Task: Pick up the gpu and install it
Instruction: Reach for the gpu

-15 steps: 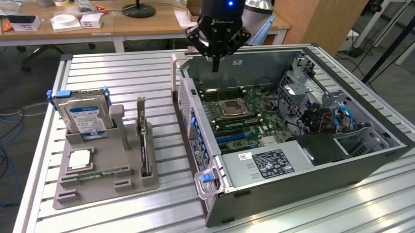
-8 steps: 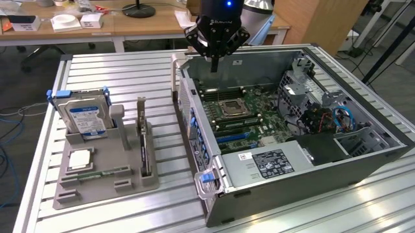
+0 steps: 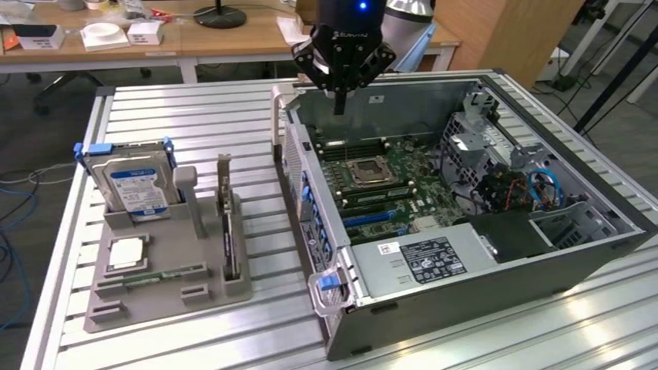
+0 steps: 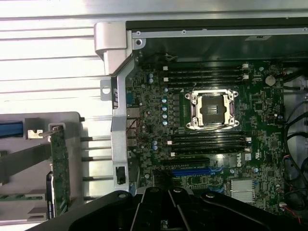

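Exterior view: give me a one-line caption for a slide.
Shut gripper hovers over the open computer case while the gpu stands on edge in the grey holder.

I'm working in what looks like a robotics lab set up inside an office-type room. My arm [image 3: 353, 14] hangs over a worktop [image 3: 196, 104] of ribbed aluminium slats. An open computer case [image 3: 575, 231] lies on it with the motherboard [image 3: 375, 181] bare. At the lower left of the frame, a grey fixture [image 3: 154, 289] holds loose parts such as a hard drive [image 3: 135, 187]. Along the top of the frame run wooden desks [image 3: 226, 42] carrying small white boxes [image 3: 103, 35] and a black lamp base [image 3: 220, 15]. Cables [image 3: 12, 193] trail over the floor [image 3: 41, 131] at the left edge.
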`<act>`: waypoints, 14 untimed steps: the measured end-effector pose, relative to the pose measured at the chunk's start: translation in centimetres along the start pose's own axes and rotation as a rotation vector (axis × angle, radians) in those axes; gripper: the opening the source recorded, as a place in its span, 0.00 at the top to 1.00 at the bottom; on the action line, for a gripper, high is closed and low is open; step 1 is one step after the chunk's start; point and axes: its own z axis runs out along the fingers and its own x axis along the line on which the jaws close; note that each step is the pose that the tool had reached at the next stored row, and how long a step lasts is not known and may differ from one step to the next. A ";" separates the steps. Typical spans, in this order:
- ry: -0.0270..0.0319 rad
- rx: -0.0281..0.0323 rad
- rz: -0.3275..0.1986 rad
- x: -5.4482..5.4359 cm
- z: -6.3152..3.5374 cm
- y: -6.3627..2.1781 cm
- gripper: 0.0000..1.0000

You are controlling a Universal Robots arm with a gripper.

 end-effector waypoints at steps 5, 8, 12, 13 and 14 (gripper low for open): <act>0.0001 0.0001 0.000 0.4 -0.01 -0.04 0.89; 0.0001 0.0001 0.000 0.9 -0.01 -0.07 0.89; 0.0001 0.0001 0.000 1.6 -0.01 -0.12 0.89; 0.0000 0.0000 0.000 1.7 -0.01 -0.13 0.89; 0.0000 0.0000 0.000 1.8 -0.01 -0.14 0.89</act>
